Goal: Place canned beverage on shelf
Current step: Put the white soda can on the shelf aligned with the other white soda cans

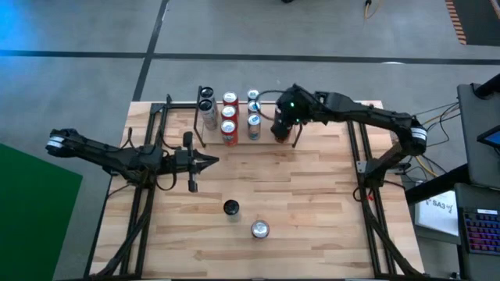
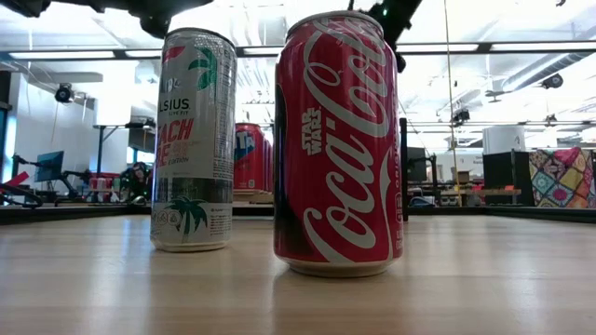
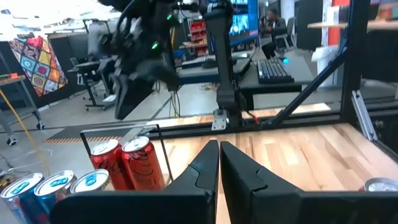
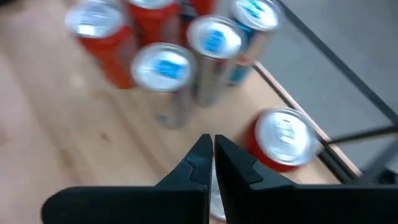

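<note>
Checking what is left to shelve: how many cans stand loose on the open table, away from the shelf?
2: a dark-topped can near the table's middle front and a silver-topped can just beside it, nearer the front edge. The shelf holds the rest.

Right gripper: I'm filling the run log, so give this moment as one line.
right gripper: shut, empty, over shelf cans | left gripper: shut, empty, mid-table | off shelf: Coca-Cola can, Celsius can

Upright cans (red, silver, blue-topped) (image 1: pixel 230 119) fill the black wire shelf (image 1: pixel 181 106)
</note>
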Robot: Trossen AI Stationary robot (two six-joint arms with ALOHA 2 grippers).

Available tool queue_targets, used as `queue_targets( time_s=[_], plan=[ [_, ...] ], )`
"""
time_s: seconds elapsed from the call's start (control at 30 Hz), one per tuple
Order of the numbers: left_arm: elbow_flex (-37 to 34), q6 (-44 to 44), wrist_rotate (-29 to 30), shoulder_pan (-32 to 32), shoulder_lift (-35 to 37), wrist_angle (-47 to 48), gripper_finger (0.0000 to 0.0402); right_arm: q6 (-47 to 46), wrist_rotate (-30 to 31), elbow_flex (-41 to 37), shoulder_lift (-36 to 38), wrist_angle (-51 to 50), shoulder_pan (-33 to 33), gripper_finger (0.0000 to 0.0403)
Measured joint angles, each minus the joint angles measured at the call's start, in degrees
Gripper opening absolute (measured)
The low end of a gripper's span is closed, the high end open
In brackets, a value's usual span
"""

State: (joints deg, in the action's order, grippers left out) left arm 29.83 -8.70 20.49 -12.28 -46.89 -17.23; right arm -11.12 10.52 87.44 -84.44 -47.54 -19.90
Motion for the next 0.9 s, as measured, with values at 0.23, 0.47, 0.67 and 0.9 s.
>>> queue_targets(
  time_s=[0.23, 0.47, 0.67, 0.9],
  plan=[
    [1.1, -0.1, 0.0, 0.0, -0.9, 1.3, 0.0000, 2.2, 0.0, -5.4, 3.8, 8.1, 9.4, 0.0009],
    [1.5, 3.3, -2.9, -0.1, -0.8, 2.0, 0.0000, 4.2, 0.0, -10.7, 4.8, 15.1, 19.0, 0.0009],
    [1.5, 6.8, -8.6, -3.5, -2.1, 2.0, 0.0000, 4.9, 0.0, -14.4, 4.5, 21.6, 26.7, 0.0009],
    [1.5, 7.5, 0.2, -11.8, -5.7, 2.4, 0.0000, 4.8, 0.0, -18.1, 4.5, 28.2, 32.8, 0.0009]
  ],
)
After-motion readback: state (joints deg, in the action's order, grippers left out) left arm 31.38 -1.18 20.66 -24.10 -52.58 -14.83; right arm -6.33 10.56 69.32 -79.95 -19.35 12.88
